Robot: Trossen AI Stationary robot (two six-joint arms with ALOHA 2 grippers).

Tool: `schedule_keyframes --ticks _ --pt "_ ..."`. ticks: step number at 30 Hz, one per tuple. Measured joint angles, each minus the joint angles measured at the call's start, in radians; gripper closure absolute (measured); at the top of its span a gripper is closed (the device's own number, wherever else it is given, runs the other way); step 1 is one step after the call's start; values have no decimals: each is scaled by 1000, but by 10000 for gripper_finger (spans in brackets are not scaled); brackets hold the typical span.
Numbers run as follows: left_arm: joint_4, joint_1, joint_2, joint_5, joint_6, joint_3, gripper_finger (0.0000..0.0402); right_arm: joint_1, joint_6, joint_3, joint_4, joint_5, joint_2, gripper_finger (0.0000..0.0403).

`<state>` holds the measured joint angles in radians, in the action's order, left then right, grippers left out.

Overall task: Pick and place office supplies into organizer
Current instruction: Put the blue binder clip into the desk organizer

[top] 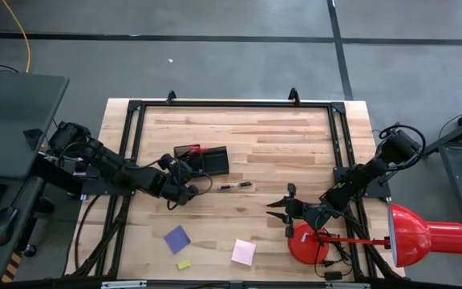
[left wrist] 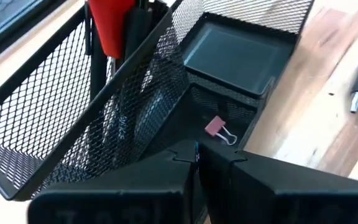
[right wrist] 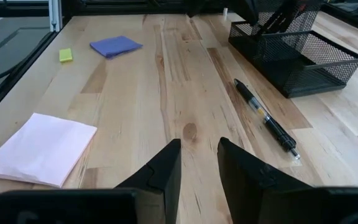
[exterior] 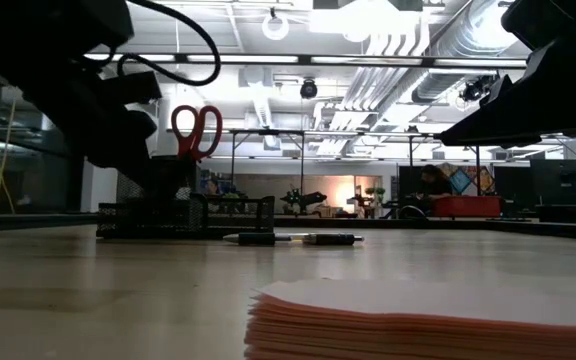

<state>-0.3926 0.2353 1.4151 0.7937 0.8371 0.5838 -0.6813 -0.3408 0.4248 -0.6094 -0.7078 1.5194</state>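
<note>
Two robot arms over a wooden surface [top: 279, 144] scattered with office supplies.

From left: the left gripper [top: 189, 193], fingers pressed together and holding nothing, hovers beside the black mesh organizer [top: 203, 159], where red-handled scissors [exterior: 197, 128] stand upright. A black pen [top: 236, 186] lies just right of it. Nearer the front edge lie a blue note pad [top: 176, 238], yellow eraser [top: 184, 264] and pink note pad [top: 243, 252]. The right gripper [top: 278, 209], fingers slightly spread and empty, hangs near the red lamp [top: 423, 234].
</note>
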Motion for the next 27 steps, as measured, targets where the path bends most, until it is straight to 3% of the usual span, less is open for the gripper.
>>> schedule_keyframes --ticks 20,27 --pt "-1 -15 0 -6 22 0 393 0 -3 0 0 -9 0 305" --pt "1 -15 0 -8 42 0 318 0 -3 0 0 -25 0 305"
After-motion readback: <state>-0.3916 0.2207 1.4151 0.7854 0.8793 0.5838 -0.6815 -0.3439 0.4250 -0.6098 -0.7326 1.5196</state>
